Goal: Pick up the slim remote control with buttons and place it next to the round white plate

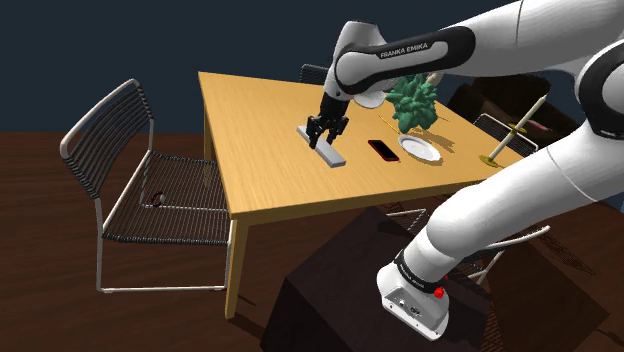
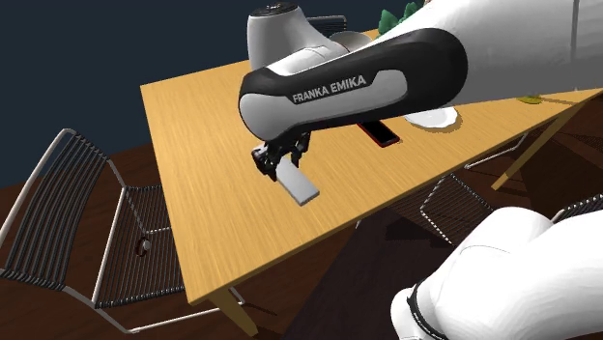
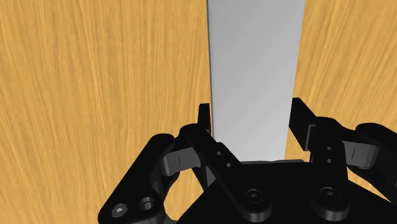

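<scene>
Shoulder view: the gripper (image 1: 325, 136) reaches down to the wooden table (image 1: 255, 140), its tips on the plain grey remote (image 1: 334, 155) lying flat beneath it. The white plate (image 1: 419, 148) sits well beyond the hand.

Second exterior view: the remote (image 2: 299, 184) juts out from under the gripper (image 2: 275, 164).

Wrist view: both fingers (image 3: 205, 121) press the remote's (image 3: 254, 63) long edges, pinching it.
</scene>
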You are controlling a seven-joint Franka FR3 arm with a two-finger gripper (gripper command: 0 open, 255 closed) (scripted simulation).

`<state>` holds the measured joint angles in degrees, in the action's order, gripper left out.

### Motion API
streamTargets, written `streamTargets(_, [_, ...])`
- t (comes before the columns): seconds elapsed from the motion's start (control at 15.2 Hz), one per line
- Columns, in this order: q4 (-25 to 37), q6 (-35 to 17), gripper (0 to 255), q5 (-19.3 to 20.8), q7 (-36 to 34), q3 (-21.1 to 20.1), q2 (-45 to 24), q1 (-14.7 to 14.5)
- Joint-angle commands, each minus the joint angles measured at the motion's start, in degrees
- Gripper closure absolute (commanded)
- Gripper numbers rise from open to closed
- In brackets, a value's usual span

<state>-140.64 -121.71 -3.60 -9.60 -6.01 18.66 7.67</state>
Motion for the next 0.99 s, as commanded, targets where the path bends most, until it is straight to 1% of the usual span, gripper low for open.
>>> streamTargets(0.0, [1.17,0.35,255,0.88,2.91,2.03,-0.90,1.43])
streamTargets(0.46, [7.05,0.60,255,2.94,12.15,8.26,-6.73,5.77])
streamTargets(0.92, [16.05,1.69,255,3.12,21.21,13.55,-14.76,9.60])
